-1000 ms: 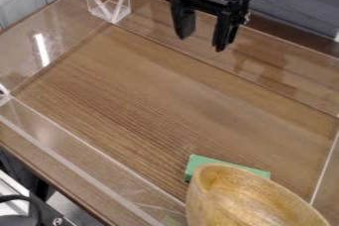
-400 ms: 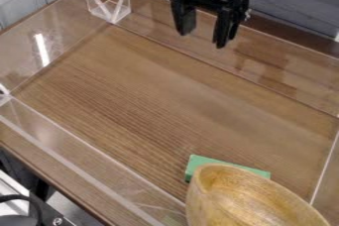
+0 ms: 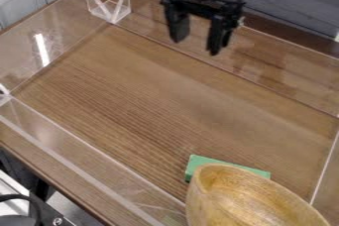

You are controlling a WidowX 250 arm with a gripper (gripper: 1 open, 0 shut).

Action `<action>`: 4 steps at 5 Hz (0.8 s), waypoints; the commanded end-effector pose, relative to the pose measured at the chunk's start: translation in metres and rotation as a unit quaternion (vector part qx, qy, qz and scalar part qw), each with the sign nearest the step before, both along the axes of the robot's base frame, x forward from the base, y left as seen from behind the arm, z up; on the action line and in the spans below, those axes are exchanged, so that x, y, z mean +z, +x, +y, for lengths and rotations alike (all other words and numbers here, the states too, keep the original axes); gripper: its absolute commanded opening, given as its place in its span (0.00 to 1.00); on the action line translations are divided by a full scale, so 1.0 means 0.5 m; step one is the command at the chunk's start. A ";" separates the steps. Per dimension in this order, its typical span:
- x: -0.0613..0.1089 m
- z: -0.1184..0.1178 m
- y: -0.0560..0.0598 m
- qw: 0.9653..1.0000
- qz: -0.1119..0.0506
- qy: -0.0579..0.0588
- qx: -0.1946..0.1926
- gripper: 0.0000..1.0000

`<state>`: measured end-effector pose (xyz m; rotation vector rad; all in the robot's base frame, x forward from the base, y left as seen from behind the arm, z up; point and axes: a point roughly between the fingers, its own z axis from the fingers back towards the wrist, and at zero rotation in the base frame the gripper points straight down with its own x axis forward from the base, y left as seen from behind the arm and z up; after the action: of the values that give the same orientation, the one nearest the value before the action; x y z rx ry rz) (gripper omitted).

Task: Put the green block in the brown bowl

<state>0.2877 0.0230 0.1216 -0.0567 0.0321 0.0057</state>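
No legible text or markings anywhere

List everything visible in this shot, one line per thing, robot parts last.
green block: one, mint green, near the bottom edge on the table, partly hidden behind the bowl's rim.
brown bowl: one, light tan wood, bottom right corner, cut off by the frame.
wooden table: one, brown with visible grain, fills most of the view.
clear walls: transparent panels enclosing the table on all sides.
clear bracket: one, transparent, angular, at the far left corner.
gripper: one, black, at the far side of the table, pointing down, jaws open and empty, far from the block.
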 end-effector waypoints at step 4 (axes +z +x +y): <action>0.006 -0.021 0.000 0.998 -0.048 -0.001 0.043 1.00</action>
<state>0.2841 0.0125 0.1154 -0.0631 -0.0290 0.0926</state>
